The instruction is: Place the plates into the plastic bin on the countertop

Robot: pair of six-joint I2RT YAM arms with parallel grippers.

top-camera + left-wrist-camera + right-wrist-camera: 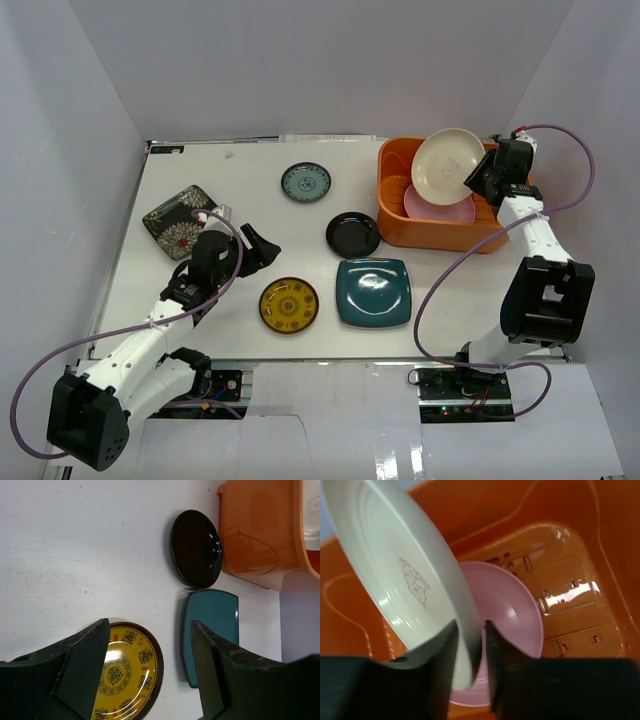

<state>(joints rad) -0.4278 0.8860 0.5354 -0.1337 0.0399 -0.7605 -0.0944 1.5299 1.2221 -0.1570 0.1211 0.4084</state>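
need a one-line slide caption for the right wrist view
Right tool grips the cream plate by its rim, tilted above the pink plate in the orange bin.

One print I find is on the underside of the cream plate (385, 555) pinched in my right gripper (470, 629). It is a small grey stamp (413, 578), a short arc of capital letters over a tiny drawing. The letters are too blurred for me to read with any certainty, and in the top view the stamp shows only as a faint grey patch. The yellow plate (132, 680) carries black round medallions (116, 672) shaped like stylised characters, with small red marks (116, 638) near its rim. I cannot read these either.
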